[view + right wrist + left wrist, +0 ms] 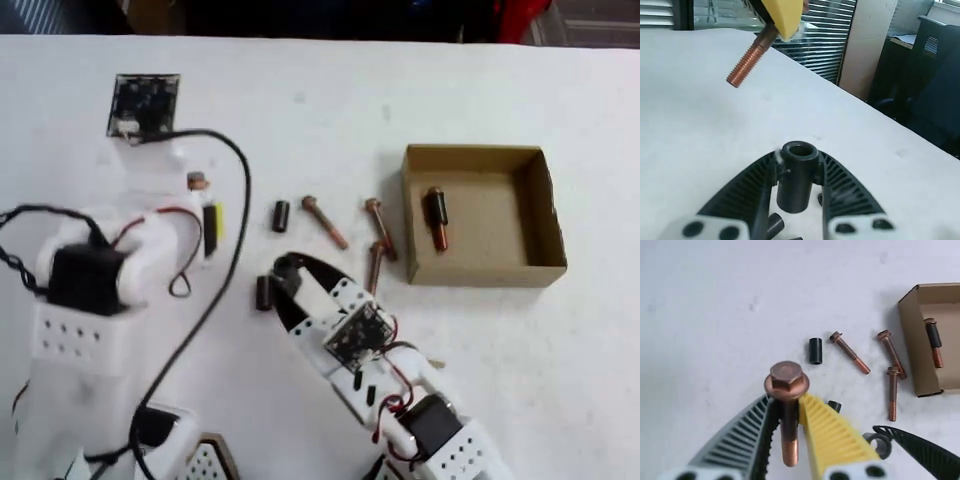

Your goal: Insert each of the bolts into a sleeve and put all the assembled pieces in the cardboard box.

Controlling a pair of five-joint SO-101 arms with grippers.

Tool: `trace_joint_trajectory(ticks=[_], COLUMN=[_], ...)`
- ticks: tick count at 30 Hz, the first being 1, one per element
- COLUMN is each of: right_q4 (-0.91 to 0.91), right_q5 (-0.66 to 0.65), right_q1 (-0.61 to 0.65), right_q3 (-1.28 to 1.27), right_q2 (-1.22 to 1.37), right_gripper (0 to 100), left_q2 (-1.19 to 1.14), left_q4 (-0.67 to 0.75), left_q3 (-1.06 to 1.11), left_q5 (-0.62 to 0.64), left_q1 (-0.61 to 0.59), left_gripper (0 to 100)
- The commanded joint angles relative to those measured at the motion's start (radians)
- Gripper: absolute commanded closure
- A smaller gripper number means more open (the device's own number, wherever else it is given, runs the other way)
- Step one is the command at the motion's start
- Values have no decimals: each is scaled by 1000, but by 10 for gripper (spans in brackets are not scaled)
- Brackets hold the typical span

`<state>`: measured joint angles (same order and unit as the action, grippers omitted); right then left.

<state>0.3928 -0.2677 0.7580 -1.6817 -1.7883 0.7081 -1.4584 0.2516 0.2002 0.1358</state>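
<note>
The step in hand looks to be mating a bolt with a sleeve in mid-air. The left pincer (787, 402) is clamped on a copper bolt (786, 381), gripping the shank just under the hex head with the threaded end free. The right pincer (797, 161) is closed around a black sleeve (795, 192), its bore open and unobstructed. The thread hangs apart from that bore and tilted to it.

To do this well, the tilt should come out first, so bolt and bore share one line. Then the gap should close slowly, since a skewed tip would likely catch on the sleeve's rim.

In the high view, the cardboard box (470, 153) sits right of centre on the bench (400, 90), one assembled piece (437, 218) inside. Three loose bolts (323, 221) lie mid-frame, just left of it.
</note>
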Motion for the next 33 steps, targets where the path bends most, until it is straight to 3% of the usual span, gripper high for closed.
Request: trace_joint_trajectory(ticks=[1, 5, 10, 15, 25, 28, 33], right_q4=[-65, -67, -62, -59, -33, -2, -2], right_q5=[95, 241, 252, 249, 249, 249, 247], right_q1=[12, 12, 12, 12, 12, 15, 15], right_q3=[-8, -8, -8, -8, -8, -8, -8], right_q2=[-13, -13, -13, -13, -13, -13, -13], right_gripper=[981, 981, 981, 981, 981, 981, 981], left_q2=[79, 130, 185, 323, 768, 855, 868], left_q4=[35, 35, 81, 256, 813, 878, 855], left_q3=[-6, -6, 15, 218, 801, 882, 913], left_q5=[-44, -149, -140, -140, -141, -138, -100], left_q1=[84, 124, 125, 127, 182, 209, 219], left_gripper=[977, 978, 978, 978, 977, 977, 977])
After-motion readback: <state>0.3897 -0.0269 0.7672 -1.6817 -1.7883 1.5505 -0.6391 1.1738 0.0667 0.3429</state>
